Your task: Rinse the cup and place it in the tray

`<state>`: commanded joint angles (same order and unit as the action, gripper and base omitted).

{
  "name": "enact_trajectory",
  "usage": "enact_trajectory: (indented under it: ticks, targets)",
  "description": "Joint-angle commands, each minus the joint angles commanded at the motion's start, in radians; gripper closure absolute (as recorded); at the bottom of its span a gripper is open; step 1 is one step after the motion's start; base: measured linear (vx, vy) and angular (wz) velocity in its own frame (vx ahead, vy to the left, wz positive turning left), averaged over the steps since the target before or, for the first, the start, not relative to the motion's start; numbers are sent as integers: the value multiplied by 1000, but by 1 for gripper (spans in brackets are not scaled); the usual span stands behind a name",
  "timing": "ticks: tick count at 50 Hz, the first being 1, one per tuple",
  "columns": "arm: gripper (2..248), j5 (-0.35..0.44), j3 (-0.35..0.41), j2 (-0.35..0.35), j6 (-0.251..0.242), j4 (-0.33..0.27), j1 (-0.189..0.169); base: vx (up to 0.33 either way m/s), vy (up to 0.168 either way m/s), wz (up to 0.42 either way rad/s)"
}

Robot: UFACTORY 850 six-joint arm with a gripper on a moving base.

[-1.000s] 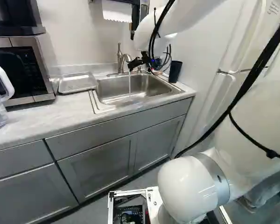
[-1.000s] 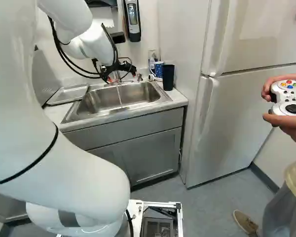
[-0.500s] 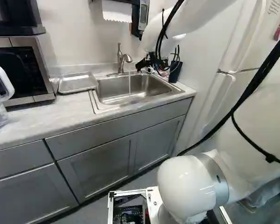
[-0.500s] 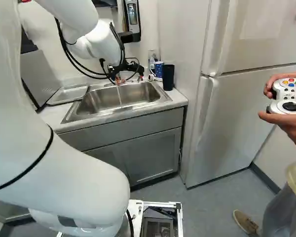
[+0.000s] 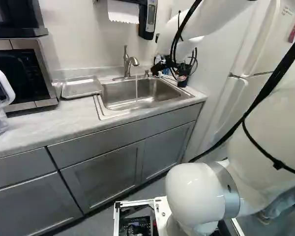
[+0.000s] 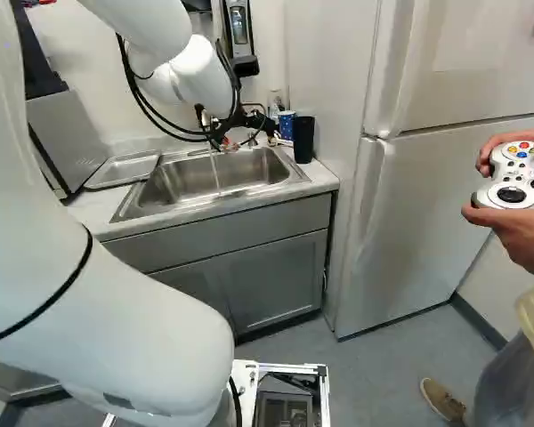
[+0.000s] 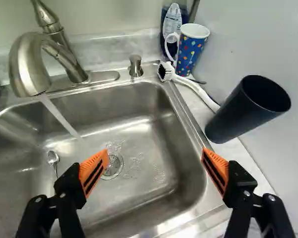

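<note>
Presently, the gripper (image 6: 269, 132) stands wide open over the sink (image 7: 134, 106), nothing held. The dark cup (image 7: 243, 109) is upright on the counter, ahead of and outside its counter-side finger. Faucet (image 7: 64, 54) running; tray (image 5: 81, 88) at the sink's opposite side.

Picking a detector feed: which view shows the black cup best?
Wrist view: the black cup is large, unobstructed, its mouth visible. Right base view: whole, but small. Left base view: mostly hidden behind the arm.

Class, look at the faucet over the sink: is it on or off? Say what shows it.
On: water streams from the faucet into the sink.
</note>
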<state>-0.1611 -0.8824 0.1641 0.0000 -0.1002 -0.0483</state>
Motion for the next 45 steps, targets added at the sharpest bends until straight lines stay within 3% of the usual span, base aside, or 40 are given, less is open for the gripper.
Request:
enact_trajectory:
  ticks: [21, 45]
  targets:
    - [3, 53, 18, -8, 0, 30, -73, 0, 0, 0]
    - [3, 166, 67, -14, 0, 124, -152, 0, 0, 0]
